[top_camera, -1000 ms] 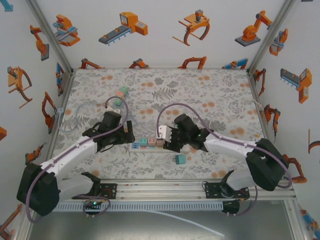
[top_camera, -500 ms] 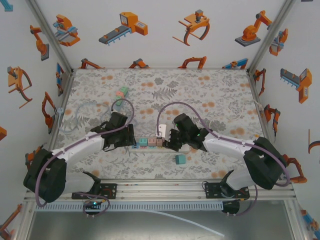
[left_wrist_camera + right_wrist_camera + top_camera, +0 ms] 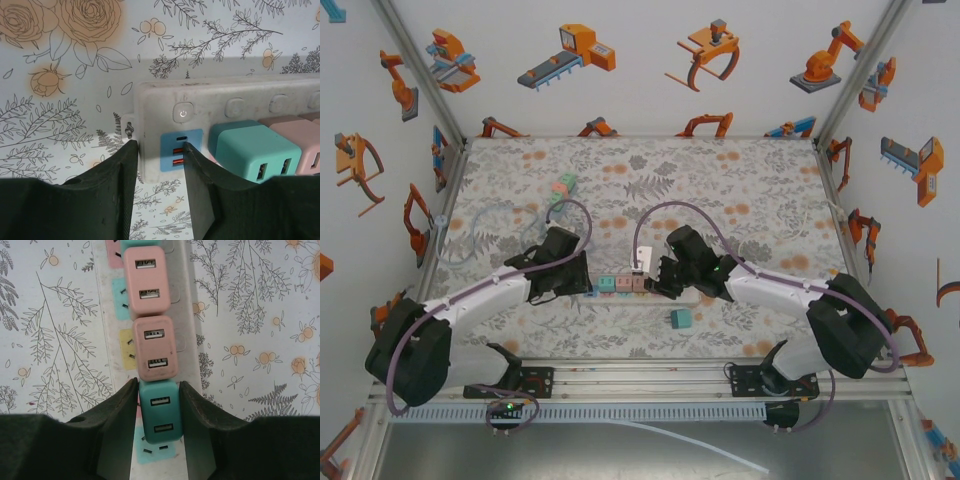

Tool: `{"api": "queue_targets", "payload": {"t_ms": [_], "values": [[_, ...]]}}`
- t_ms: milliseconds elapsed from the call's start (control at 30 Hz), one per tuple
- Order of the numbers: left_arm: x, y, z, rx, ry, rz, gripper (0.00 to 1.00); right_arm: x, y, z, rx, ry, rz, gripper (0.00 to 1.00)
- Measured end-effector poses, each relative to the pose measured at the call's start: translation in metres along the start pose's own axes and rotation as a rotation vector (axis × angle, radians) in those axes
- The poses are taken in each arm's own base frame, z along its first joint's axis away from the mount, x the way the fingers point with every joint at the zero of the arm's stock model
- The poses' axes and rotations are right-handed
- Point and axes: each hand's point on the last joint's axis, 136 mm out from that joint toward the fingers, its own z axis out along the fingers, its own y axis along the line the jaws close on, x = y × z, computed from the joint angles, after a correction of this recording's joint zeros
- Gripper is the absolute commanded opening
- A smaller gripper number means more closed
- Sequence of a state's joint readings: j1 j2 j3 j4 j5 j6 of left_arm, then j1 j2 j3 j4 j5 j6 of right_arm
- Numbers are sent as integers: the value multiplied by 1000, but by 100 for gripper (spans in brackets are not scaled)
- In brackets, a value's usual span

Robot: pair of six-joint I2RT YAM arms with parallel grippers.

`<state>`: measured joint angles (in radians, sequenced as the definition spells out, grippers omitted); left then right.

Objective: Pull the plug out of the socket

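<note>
A white socket strip (image 3: pixel 620 292) lies across the table's middle, carrying a row of teal and pink plugs. My left gripper (image 3: pixel 159 150) is shut on the strip's left end (image 3: pixel 225 95): one finger sits on the outer edge and the other on the blue USB panel (image 3: pixel 181 150). A teal plug (image 3: pixel 250 150) sits just right of that panel. My right gripper (image 3: pixel 158 390) is shut on the nearest teal plug (image 3: pixel 159 412), one finger on each side. That plug still sits on the strip (image 3: pixel 107 340), with two pink plugs (image 3: pixel 156 347) beyond it.
A loose teal plug (image 3: pixel 681 318) lies on the floral mat in front of the right arm. More small plugs (image 3: pixel 563 185) sit toward the back left. A pale cable (image 3: pixel 470 235) coils by the left wall. Printed walls close in three sides.
My left gripper moved in to the strip's left end and closed on it. My right gripper narrowed onto the teal plug. The strip has stayed where it was.
</note>
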<state>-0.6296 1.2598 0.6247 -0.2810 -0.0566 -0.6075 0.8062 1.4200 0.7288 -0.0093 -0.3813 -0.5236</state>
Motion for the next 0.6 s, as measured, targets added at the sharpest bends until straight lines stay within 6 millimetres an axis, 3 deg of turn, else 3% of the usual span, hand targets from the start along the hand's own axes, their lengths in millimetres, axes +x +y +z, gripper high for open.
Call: {"api": "queue_targets", "payload": {"t_ms": [600], "values": [[0,2,0,-10,-16,-5,42,-3,3,-3,-20,-12,15,21]]}}
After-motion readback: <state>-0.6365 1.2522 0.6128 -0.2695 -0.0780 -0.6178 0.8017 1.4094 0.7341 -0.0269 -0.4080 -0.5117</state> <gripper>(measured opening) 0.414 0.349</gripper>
